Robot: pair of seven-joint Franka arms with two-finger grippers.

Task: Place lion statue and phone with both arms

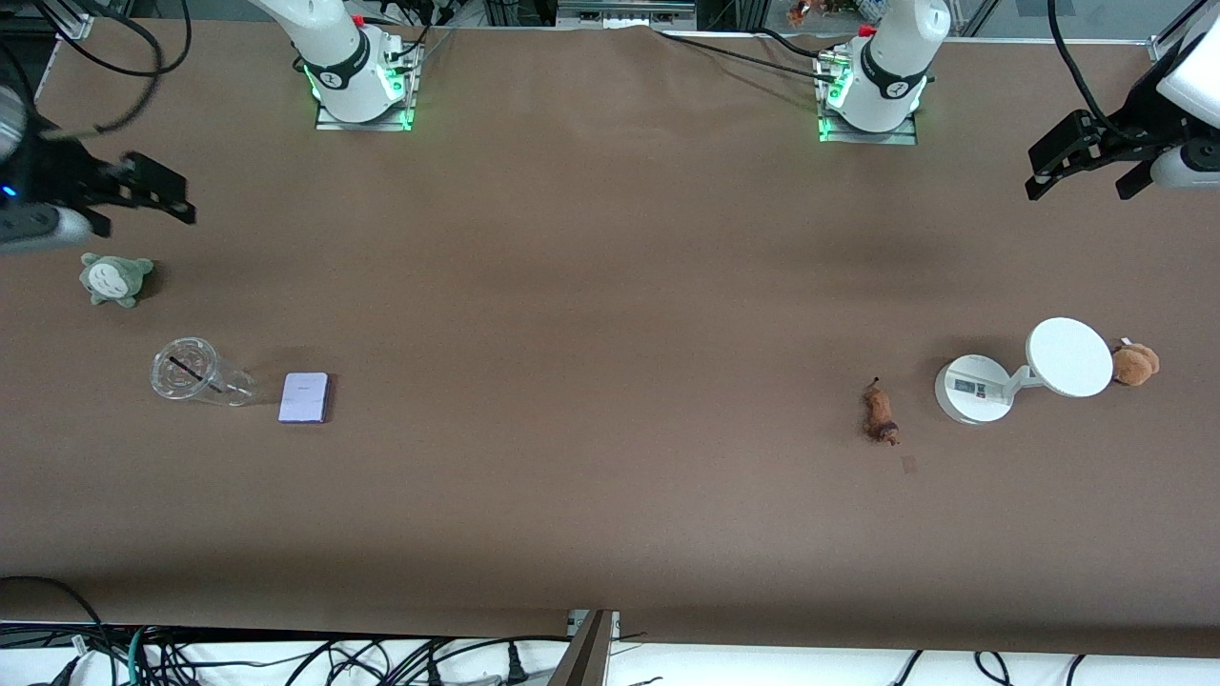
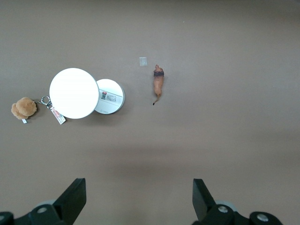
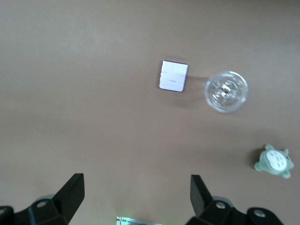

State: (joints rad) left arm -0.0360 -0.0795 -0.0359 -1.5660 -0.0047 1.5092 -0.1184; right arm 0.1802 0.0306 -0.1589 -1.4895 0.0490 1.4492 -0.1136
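The lion statue (image 1: pixel 881 413), a slim reddish-brown figurine, lies on the brown table toward the left arm's end; the left wrist view shows it (image 2: pixel 158 84) too. The phone (image 1: pixel 304 396), a pale lavender slab, lies flat toward the right arm's end and appears in the right wrist view (image 3: pixel 173 76). My left gripper (image 1: pixel 1082 191) hangs open and empty high over its end of the table, well away from the lion; its fingers (image 2: pixel 70 199) stand wide apart. My right gripper (image 1: pixel 143 214) is open and empty over its own end, above a grey plush.
A white device with a round base (image 1: pixel 972 389) and a disc (image 1: pixel 1069 356) stands beside the lion, a tan plush (image 1: pixel 1134 363) next to it. A clear cup (image 1: pixel 195 373) stands beside the phone. A grey-green plush (image 1: pixel 114 278) sits farther back.
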